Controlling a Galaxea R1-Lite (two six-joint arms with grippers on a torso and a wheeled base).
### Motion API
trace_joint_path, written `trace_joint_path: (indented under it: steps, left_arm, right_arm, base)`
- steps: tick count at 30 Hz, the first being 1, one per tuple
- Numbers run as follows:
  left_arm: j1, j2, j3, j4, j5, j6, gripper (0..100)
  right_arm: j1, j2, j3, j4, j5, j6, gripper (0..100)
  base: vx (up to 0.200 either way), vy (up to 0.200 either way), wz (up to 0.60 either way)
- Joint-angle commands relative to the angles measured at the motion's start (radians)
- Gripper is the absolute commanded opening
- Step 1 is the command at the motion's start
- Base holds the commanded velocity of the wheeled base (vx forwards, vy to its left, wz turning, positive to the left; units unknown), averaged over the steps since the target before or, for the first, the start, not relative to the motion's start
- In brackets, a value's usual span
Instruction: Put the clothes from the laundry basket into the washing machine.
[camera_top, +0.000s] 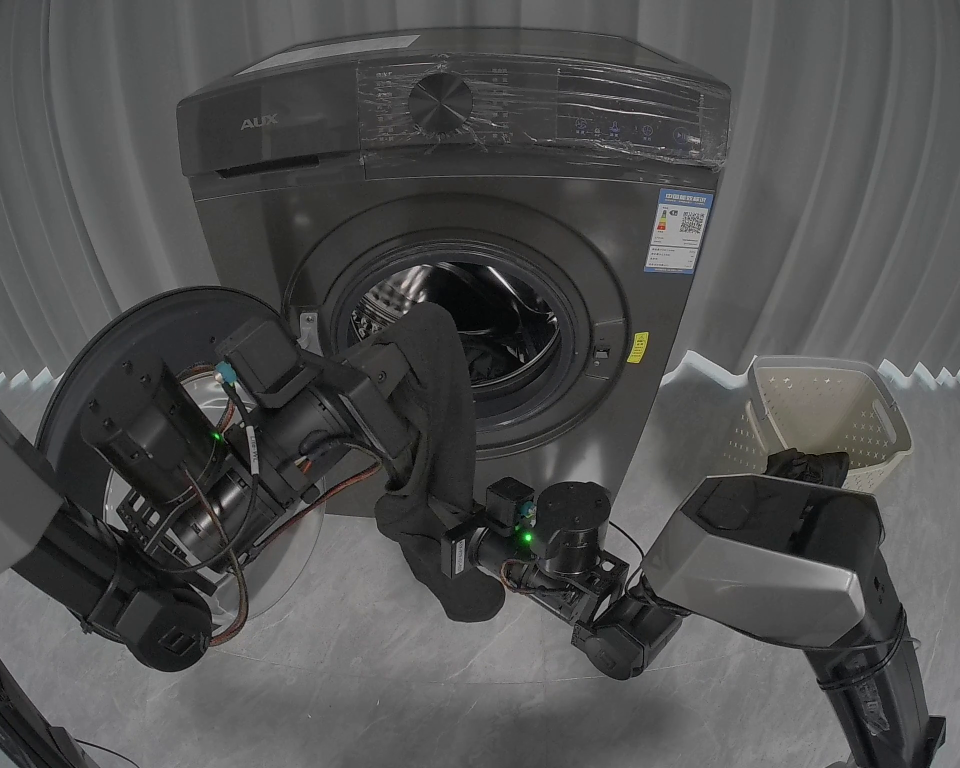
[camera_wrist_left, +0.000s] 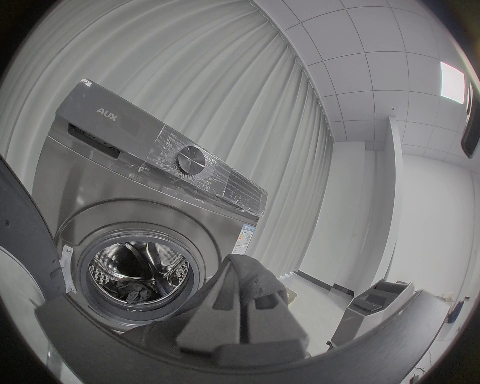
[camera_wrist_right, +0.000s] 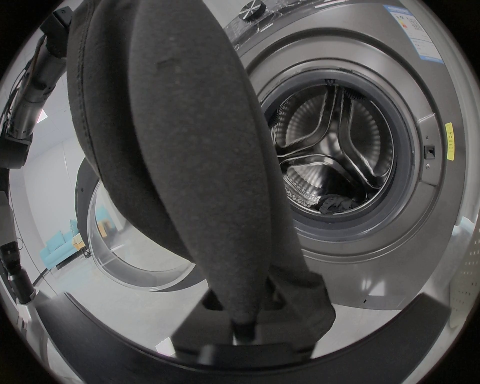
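Shows a pale grey pleated floor-length curtain (camera_top: 830, 150) across the whole back. Underfoot, a glossy light grey stone-patterned floor (camera_top: 350, 690). Overhead, a white ceiling of square tiles (camera_wrist_left: 380, 65), with one bright rectangular light panel (camera_wrist_left: 452, 82) set into it. Off to one side, plain white walls (camera_wrist_left: 430, 225) and a square white pillar (camera_wrist_left: 392, 200). Far across the floor, small teal seats (camera_wrist_right: 57, 247), too distant to make out further.

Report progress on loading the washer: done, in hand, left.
Done: door open, dark clothes lying in the drum. In hand: left end effector and right end effector grip a dark garment before the opening. Left: get it inside, then the pile in the laundry basket.
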Motion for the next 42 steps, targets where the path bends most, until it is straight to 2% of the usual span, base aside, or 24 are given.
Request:
trace_joint_path:
  steps: [1, 3, 4, 6, 8, 9, 12, 13, 17, 28, 29, 35, 37, 39, 42]
  left_arm:
    - [0.008, 0.005, -0.004, 0.001, 0.0, -0.001, 0]
    - [0.008, 0.005, -0.004, 0.001, 0.0, -0.001, 0]
    - [0.028, 0.024, -0.009, 0.004, 0.006, -0.001, 0]
    - [0.053, 0.05, -0.009, 0.004, 0.009, 0.001, 0]
    - [0.068, 0.074, -0.012, 0.004, 0.012, 0.004, 0]
    - [0.088, 0.105, -0.013, 0.004, 0.011, 0.01, 0]
    - [0.115, 0.153, -0.013, 0.002, 0.011, 0.021, 0]
    - [0.135, 0.188, -0.013, 0.001, 0.011, 0.047, 0]
    - [0.168, 0.242, -0.02, 0.001, 0.009, 0.087, 0]
    - [0.184, 0.274, -0.004, 0.001, 0.006, 0.104, 0]
    - [0.189, 0.275, -0.004, 0.001, 0.006, 0.105, 100]
    - [0.214, 0.277, 0.029, 0.001, -0.003, 0.111, 100]
    - [0.214, 0.274, 0.071, 0.001, -0.02, 0.125, 100]
    - [0.214, 0.277, 0.086, 0.001, -0.051, 0.159, 100]
    - [0.214, 0.284, 0.094, 0.001, -0.06, 0.183, 100]
  right_arm:
    - [0.003, -0.005, 0.027, -0.026, 0.002, 0.0, 0]
    - [0.003, -0.005, 0.027, -0.026, 0.002, 0.0, 0]
    - [0.017, -0.032, 0.094, -0.07, 0.003, 0.0, 0]
    - [0.02, -0.046, 0.12, -0.087, 0.003, 0.0, 0]
    - [0.045, -0.094, 0.208, -0.136, 0.014, 0.0, 0]
    - [0.059, -0.123, 0.251, -0.156, 0.017, 0.001, 0]
    - [0.071, -0.163, 0.291, -0.173, 0.034, 0.003, 0]
    - [0.082, -0.195, 0.318, -0.181, 0.048, 0.006, 0]
    - [0.085, -0.229, 0.324, -0.182, 0.051, 0.011, 0]
    - [0.039, -0.219, 0.286, -0.176, 0.042, 0.011, 0]
    - [0.034, -0.219, 0.283, -0.172, 0.04, 0.011, 0]
    - [-0.036, -0.219, 0.242, -0.147, 0.028, 0.011, 0]
    - [-0.056, -0.219, 0.229, -0.127, 0.019, 0.011, 0]
    - [-0.073, -0.219, 0.22, -0.118, 0.011, 0.009, 0]
    - [-0.079, -0.216, 0.211, -0.113, 0.01, 0.009, 0]
  base:
    - [0.0, 0.0, 0.0]
    - [0.0, 0.0, 0.0]
    - [0.0, 0.0, 0.0]
    - [0.0, 0.0, 0.0]
    - [0.0, 0.0, 0.0]
    - [0.0, 0.0, 0.0]
    - [0.0, 0.0, 0.0]
    - [0.0, 0.0, 0.0]
    - [0.0, 0.0, 0.0]
    - [0.0, 0.0, 0.0]
    - [0.0, 0.0, 0.0]
    - [0.0, 0.0, 0.0]
    - [0.0, 0.0, 0.0]
    - [0.0, 0.0, 0.0]
    - [0.0, 0.0, 0.0]
